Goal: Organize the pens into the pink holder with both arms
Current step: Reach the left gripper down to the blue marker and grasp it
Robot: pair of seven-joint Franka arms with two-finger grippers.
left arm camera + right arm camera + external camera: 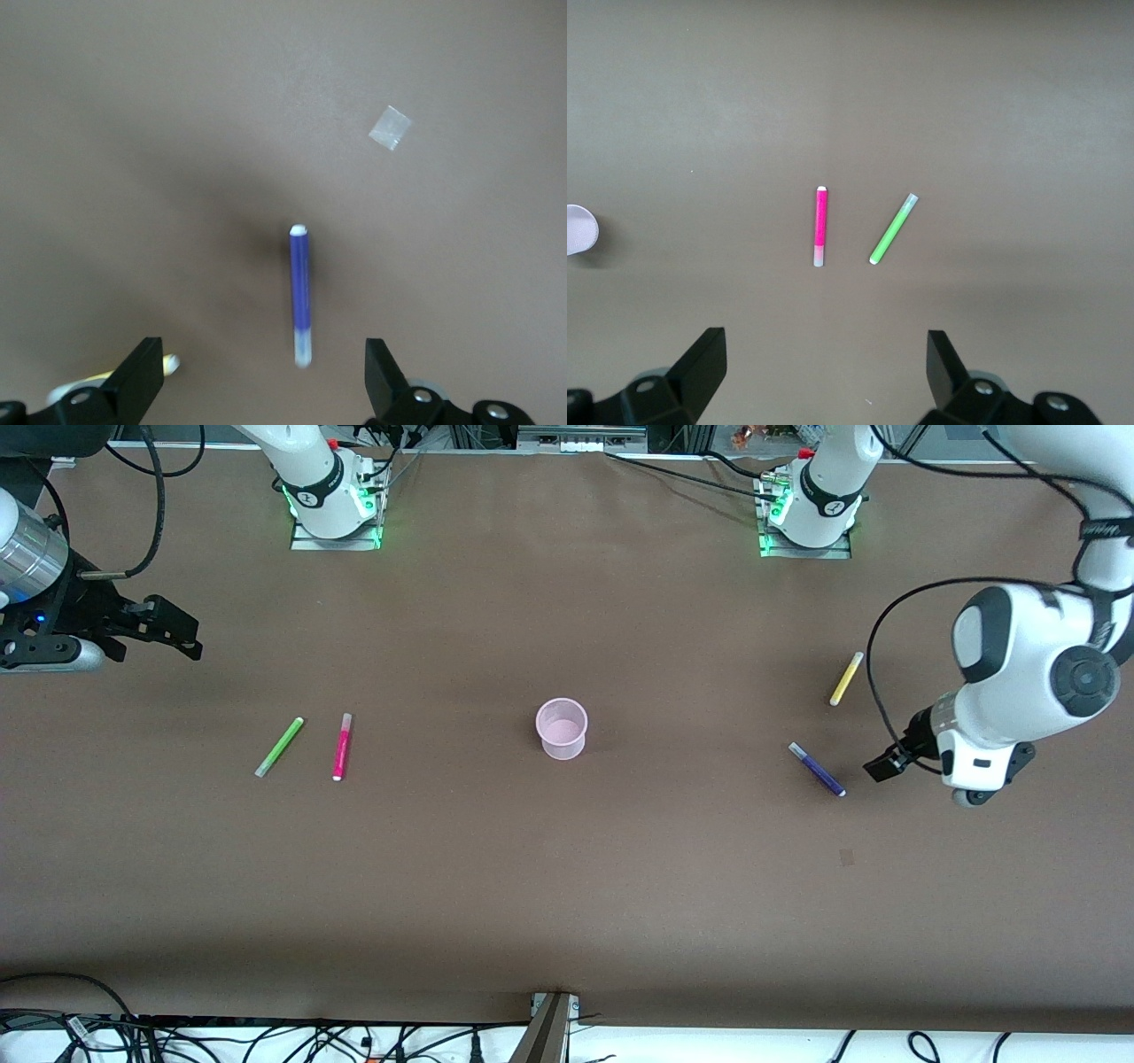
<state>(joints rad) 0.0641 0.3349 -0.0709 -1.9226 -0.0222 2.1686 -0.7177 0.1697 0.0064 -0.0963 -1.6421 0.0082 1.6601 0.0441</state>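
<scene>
The pink holder [562, 728] stands upright mid-table. The green pen [280, 747] and the magenta pen [341, 747] lie side by side toward the right arm's end. The yellow pen [846, 678] and the purple pen [817, 769] lie toward the left arm's end. My left gripper [881, 766] is open and empty, well above the table near the purple pen [300, 292], with the yellow pen's tip [168, 362] by one finger. My right gripper [182, 636] is open and empty, up over the table's end, apart from the magenta pen [821, 226] and the green pen [893, 229].
A small pale patch [846, 857] lies on the brown table, nearer to the front camera than the purple pen; it also shows in the left wrist view [390, 127]. The holder's edge [579, 229] shows in the right wrist view. Cables run along the table's near edge.
</scene>
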